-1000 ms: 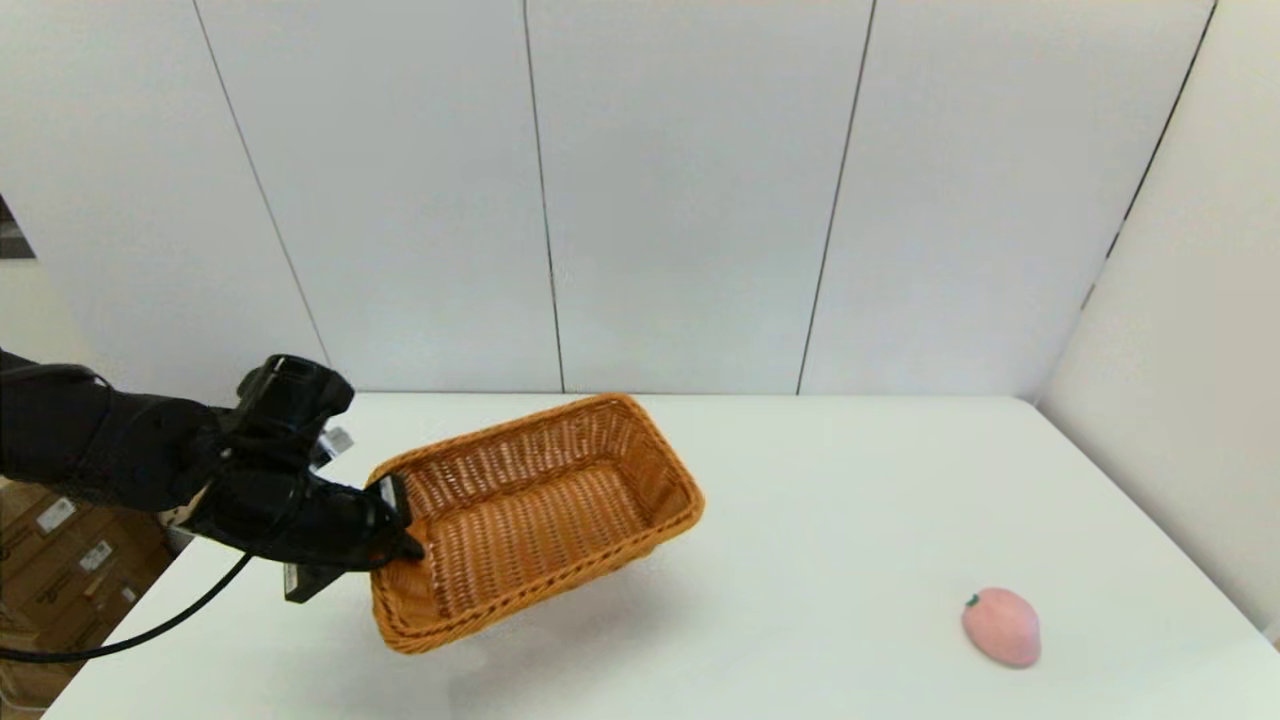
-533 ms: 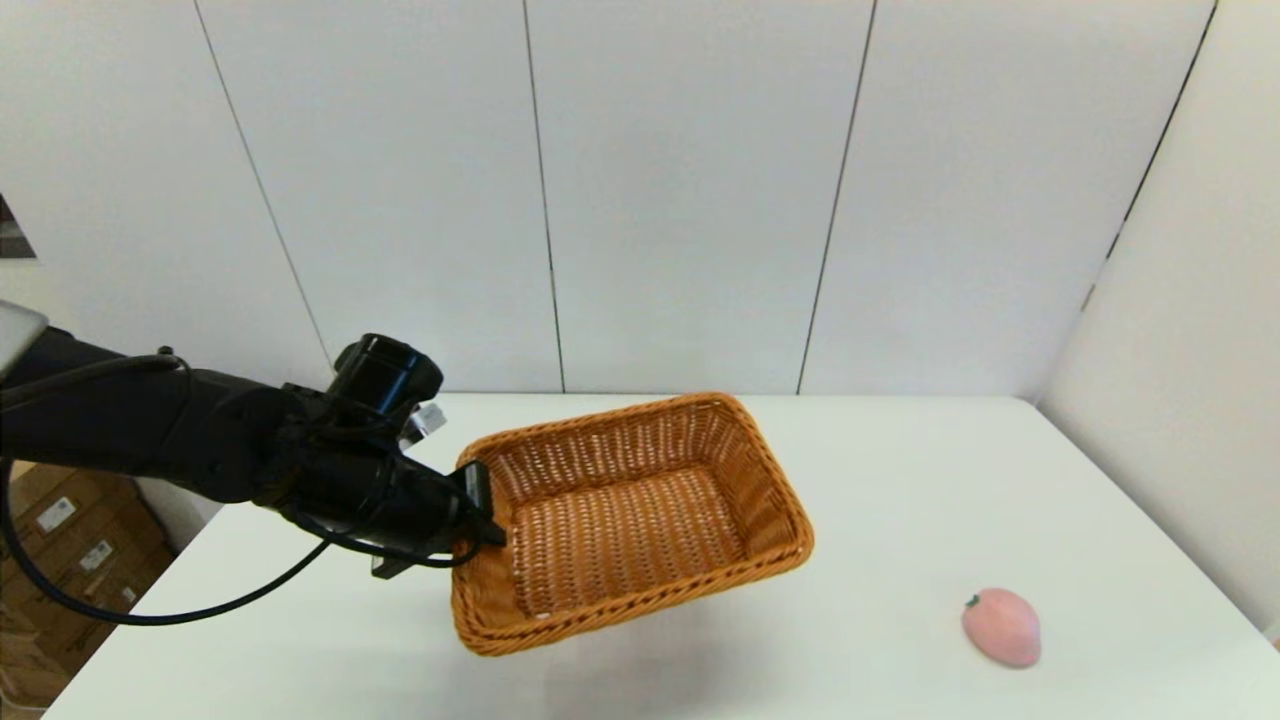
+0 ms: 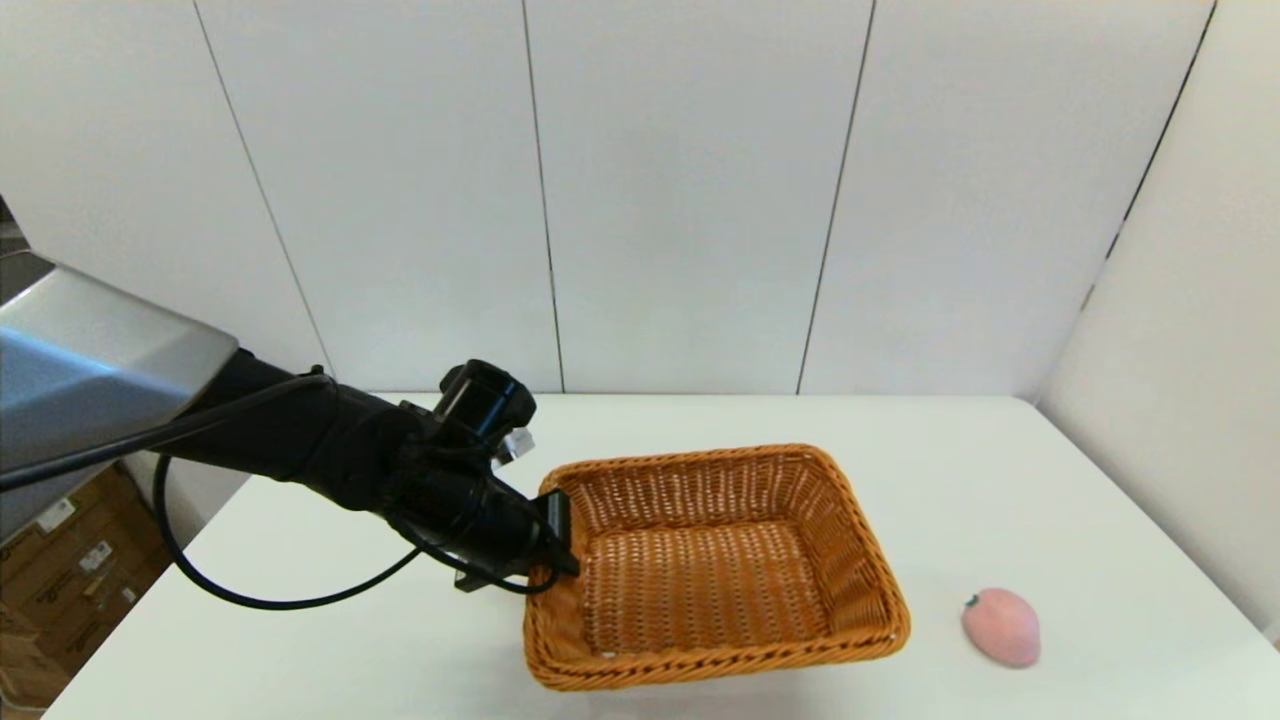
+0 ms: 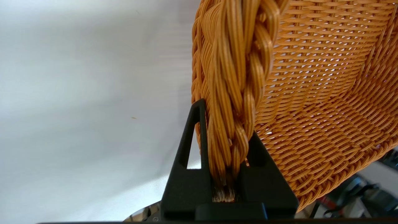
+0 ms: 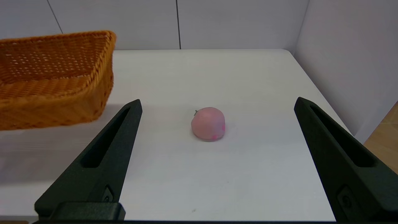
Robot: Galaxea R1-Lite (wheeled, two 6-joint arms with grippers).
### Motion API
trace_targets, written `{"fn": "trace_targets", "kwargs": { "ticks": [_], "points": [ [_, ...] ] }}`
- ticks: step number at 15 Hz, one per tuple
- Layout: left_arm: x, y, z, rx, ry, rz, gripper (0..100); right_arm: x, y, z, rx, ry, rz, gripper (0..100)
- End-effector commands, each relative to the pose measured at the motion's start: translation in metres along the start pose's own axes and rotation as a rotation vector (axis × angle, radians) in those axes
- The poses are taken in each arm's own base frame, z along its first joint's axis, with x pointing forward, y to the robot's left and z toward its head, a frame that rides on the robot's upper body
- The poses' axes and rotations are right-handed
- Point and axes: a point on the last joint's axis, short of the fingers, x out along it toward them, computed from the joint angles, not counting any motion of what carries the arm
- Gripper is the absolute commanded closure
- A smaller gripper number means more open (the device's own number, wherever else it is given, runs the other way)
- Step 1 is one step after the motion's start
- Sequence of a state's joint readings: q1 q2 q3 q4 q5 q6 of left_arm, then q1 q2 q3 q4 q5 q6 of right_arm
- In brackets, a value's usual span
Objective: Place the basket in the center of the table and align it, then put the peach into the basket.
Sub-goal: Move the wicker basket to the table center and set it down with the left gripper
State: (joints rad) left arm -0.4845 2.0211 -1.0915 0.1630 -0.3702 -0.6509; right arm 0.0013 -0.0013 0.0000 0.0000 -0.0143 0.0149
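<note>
Gleaming white table (image 3: 760, 430), panelled wall (image 3: 680, 200)

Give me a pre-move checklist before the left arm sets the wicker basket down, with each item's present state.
1. Left tool clamped on the wicker basket's braided rim: ok, one finger on each side of the braid.
2. Basket near the middle of the white table: ok, roughly; exact centering cannot be told.
3. Basket resting flat on the table: cannot tell; in the right wrist view its near corner seems to hang above its shadow.
4. Toy peach clear of the basket: ok, it lies apart on the table, toward the robot's right.
5. Right tool ready for the peach: ok, fingers wide open, peach ahead between them, not touched.
</note>
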Motion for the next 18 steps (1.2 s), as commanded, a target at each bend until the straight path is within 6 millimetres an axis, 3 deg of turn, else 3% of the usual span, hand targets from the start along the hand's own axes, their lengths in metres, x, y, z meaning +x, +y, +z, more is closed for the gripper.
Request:
{"fn": "trace_targets", "kwargs": {
  "ticks": [1, 18],
  "points": [
    [0.0121, 0.0079, -0.0056, 0.006, 0.045, 0.03, 100, 0.0, 0.0, 0.0, 0.0, 0.0, -0.001, 0],
    [0.0163, 0.0176, -0.011, 0.039, 0.074, 0.054, 100, 0.0, 0.0, 0.0, 0.0, 0.0, -0.001, 0]
  ]
}}
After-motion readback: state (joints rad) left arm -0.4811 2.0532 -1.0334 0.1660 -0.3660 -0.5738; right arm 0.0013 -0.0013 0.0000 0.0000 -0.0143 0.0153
